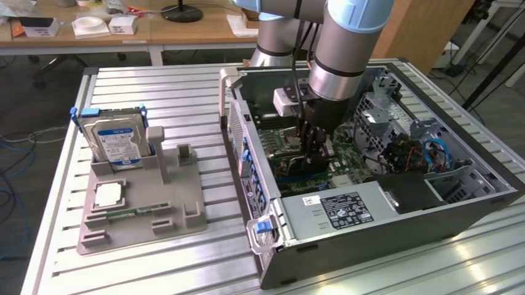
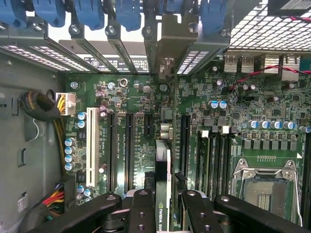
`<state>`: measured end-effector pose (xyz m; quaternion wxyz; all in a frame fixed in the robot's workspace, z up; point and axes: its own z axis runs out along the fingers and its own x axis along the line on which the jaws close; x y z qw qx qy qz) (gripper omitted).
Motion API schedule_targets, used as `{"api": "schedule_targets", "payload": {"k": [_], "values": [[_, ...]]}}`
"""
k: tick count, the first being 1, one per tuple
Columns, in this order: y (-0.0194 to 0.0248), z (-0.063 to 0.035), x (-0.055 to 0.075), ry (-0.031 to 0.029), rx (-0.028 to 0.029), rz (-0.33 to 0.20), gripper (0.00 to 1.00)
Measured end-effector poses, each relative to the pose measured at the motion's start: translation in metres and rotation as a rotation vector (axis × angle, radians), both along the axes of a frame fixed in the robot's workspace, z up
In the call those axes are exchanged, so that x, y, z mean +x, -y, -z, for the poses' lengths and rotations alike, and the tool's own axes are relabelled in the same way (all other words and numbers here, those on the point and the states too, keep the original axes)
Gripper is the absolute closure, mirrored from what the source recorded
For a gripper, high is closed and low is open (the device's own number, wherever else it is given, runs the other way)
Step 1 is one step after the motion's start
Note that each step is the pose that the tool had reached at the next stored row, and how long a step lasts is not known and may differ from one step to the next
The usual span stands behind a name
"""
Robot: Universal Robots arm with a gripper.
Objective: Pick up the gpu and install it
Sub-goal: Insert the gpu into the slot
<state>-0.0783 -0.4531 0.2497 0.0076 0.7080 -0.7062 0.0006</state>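
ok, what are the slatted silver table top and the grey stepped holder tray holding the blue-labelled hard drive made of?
The slatted silver table top looks like bare extruded aluminium: brushed sheen, straight grooves, glare streaks. The grey stepped holder tray is probably plastic, moulded or printed: matte, uniform grey, no glare, soft edges.

Blue-labelled hard drive (image 1: 115, 142) upright in a grey holder (image 1: 176, 206) on the slatted metal table (image 1: 164, 92), wooden desk (image 1: 181, 31) behind.
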Motion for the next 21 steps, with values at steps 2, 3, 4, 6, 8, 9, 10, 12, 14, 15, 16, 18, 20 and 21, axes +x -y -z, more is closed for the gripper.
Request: {"api": "schedule_targets", "payload": {"k": [2,3,4,6,8,9,10,12,14,15,16,18,20,21], "values": [[0.0000,0.0006,0.0000,0.0001,0.0001,0.000,0.74],[0.0000,0.0008,0.0000,0.0000,-0.0001,0.000,0.74],[0.0000,0.0012,0.0000,0.0001,0.0003,0.000,0.74],[0.0000,0.0018,0.0000,0.0001,0.0004,0.000,0.74],[0.0000,0.0021,0.0000,-0.0001,-0.0001,0.000,0.74],[0.0000,0.0023,0.0000,-0.0001,-0.0001,0.000,0.74],[0.0000,0.0025,0.0000,0.0000,-0.0001,0.000,0.74],[0.0002,0.0029,-0.0002,0.0000,0.0000,0.000,0.74],[0.0004,0.0033,-0.0004,0.0001,-0.0001,0.000,0.74],[0.0005,0.0035,-0.0005,0.0001,0.0000,0.000,0.74],[0.0006,0.0037,-0.0006,0.0001,0.0000,0.000,0.74],[0.0015,0.0039,-0.0010,0.0001,0.0004,0.000,0.74],[0.0021,0.0042,-0.0023,0.0005,0.0004,0.000,0.74],[0.0022,0.0043,-0.0032,0.0007,0.0004,-0.001,0.74]]}}
